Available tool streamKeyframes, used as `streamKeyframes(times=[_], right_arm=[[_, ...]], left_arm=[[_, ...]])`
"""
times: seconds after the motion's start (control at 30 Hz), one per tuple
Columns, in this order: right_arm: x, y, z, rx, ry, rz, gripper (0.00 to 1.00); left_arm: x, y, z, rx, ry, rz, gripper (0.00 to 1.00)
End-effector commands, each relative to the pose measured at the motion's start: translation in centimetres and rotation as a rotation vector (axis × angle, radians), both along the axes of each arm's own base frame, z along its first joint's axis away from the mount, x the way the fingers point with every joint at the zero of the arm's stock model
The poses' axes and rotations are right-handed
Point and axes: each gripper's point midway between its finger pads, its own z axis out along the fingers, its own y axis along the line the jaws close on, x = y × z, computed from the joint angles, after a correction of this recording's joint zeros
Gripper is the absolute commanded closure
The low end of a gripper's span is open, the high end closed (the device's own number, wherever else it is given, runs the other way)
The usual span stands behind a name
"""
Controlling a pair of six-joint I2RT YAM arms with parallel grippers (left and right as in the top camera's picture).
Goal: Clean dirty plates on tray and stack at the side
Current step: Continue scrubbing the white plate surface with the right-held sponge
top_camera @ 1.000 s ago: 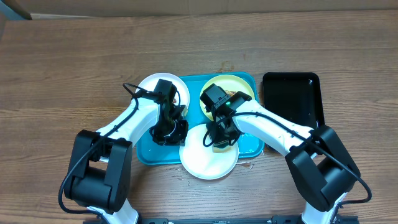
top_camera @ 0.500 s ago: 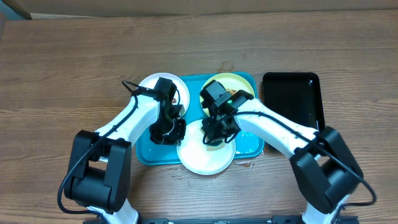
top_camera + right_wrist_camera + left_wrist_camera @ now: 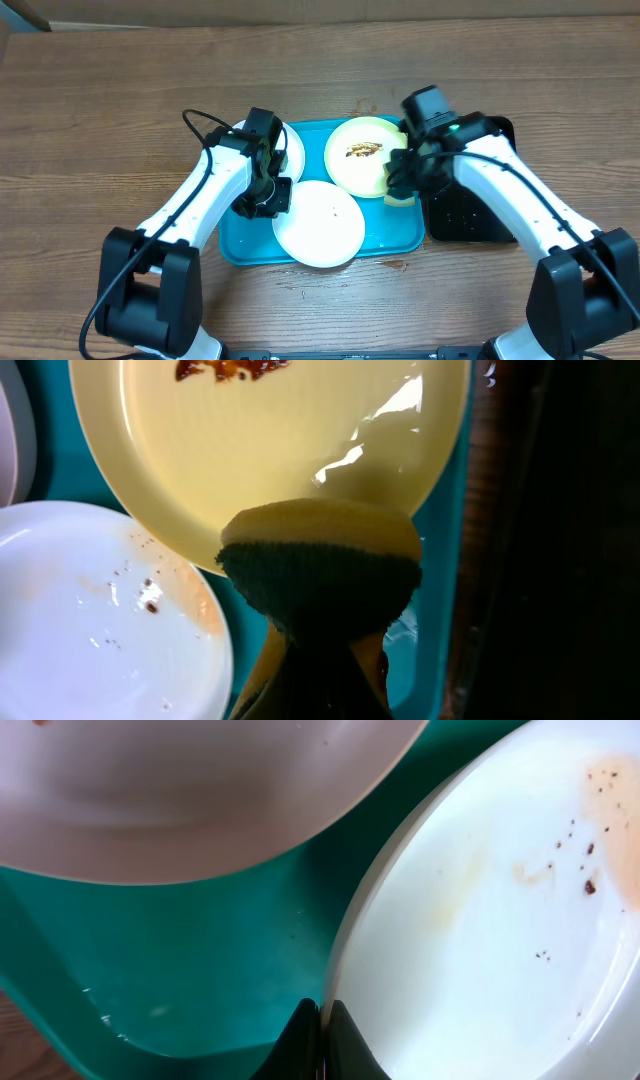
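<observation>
The turquoise tray (image 3: 238, 232) holds two plates. A white plate (image 3: 320, 225) with faint brown specks is held up over its front; my left gripper (image 3: 268, 197) is shut on that plate's left rim, as the left wrist view shows (image 3: 322, 1020) (image 3: 480, 920). A second white plate (image 3: 292, 150) lies at the back left, partly under my left arm. The pale yellow-green plate (image 3: 365, 158) at the back right carries a brown smear. My right gripper (image 3: 400, 188) is shut on a yellow and dark green sponge (image 3: 320, 565), held over that plate's front right edge (image 3: 270, 450).
A smaller black tray (image 3: 485, 150) stands just right of the turquoise tray, partly under my right arm. Bare wooden table (image 3: 100, 120) surrounds both trays. The turquoise tray's right rim (image 3: 455, 560) runs close beside the sponge.
My right gripper has moved with the sponge from over the front white plate to the tray's right side. The front white plate has been lifted and shifted back over the tray with my left gripper on it.
</observation>
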Motion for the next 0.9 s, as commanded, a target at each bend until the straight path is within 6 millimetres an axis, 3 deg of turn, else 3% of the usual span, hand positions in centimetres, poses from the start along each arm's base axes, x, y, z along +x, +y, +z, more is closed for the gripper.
streamKeyframes(times=[0.0, 0.3, 0.47, 0.87], right_arm=[[0.2, 1.6, 2.2, 0.108, -0.039, 0.081, 0.96], [-2.2, 7.0, 2.4, 0.164, -0.044, 0.252, 0.96], [-3.5, 9.9, 0.8, 0.162, -0.019, 0.286, 0.96], [-6.2, 13.8, -3.3, 0.136, 0.064, 0.371, 0.96]], left_arm=[[1.1, 0.3, 1.6, 0.026, -0.068, 0.024, 0.96], [0.9, -1.0, 0.7, 0.03, -0.058, -0.019, 0.96], [0.6, -1.3, 0.6, 0.031, -0.052, -0.022, 0.96], [0.5, -1.3, 0.6, 0.031, -0.051, -0.022, 0.96]])
